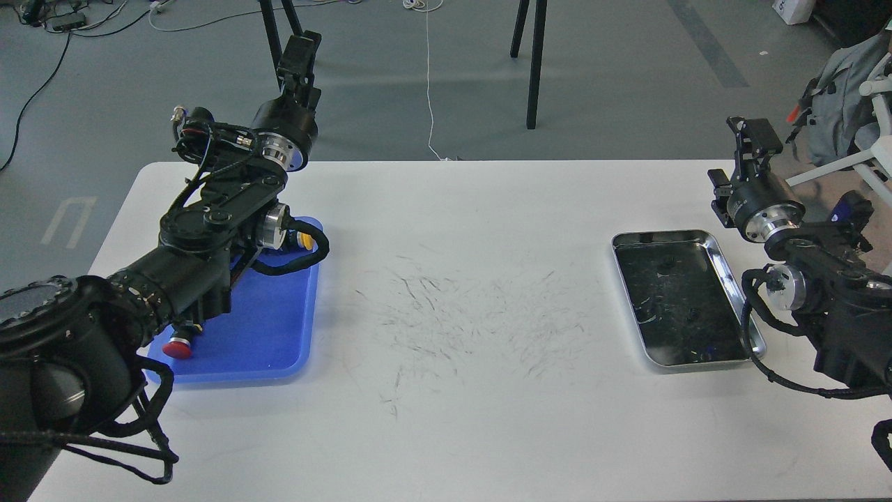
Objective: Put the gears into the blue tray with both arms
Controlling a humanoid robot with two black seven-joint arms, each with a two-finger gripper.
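White table [460, 418] fills most of the frame, scuffed with dark marks mid-frame. Blue tray [279, 328] sits at left of frame on the table, largely covered by the left arm [202, 244], which enters from the lower left corner and runs up and right. Left gripper [300, 59] is at upper left, raised past the far table edge over the grey floor; it looks dark and end-on, fingers not separable, so I cannot tell if it is spread or closed. A red-capped button [178, 347] lies on the blue tray near its lower left, just under the arm. A yellow-capped part [304, 241] peeks out near the tray's upper right corner, beside the arm cable.

Silver tray [725, 275] sits at right of frame, well apart from the blue tray. Two small dark spots on its reflective base, one near the top [670, 263] and one lower [692, 315], may be the gears; too small to be sure. Right arm [829, 293] comes in from the right edge, just beside the silver tray. Right gripper [751, 136] is at upper right, lifted near the table's far edge; finger state cannot be told.
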